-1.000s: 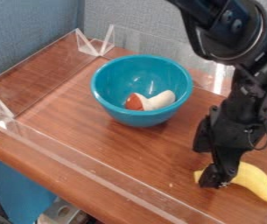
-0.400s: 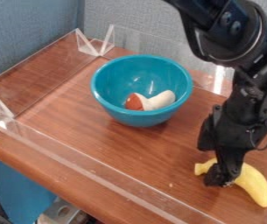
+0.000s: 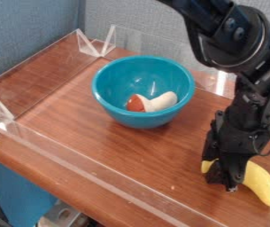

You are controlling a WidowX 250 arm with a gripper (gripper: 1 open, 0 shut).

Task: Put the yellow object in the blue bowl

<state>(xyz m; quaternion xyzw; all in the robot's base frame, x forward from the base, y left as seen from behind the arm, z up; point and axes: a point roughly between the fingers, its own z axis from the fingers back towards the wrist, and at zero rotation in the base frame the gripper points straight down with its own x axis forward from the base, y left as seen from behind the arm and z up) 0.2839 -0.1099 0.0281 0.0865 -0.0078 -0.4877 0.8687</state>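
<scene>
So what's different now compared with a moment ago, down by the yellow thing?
The gripper has moved slightly, and the yellow object has turned a little in place, its free end shifting toward the right. Whether the gripper has taken hold of it is hard to tell. The blue bowl and the red-and-white piece inside stayed put.
</scene>
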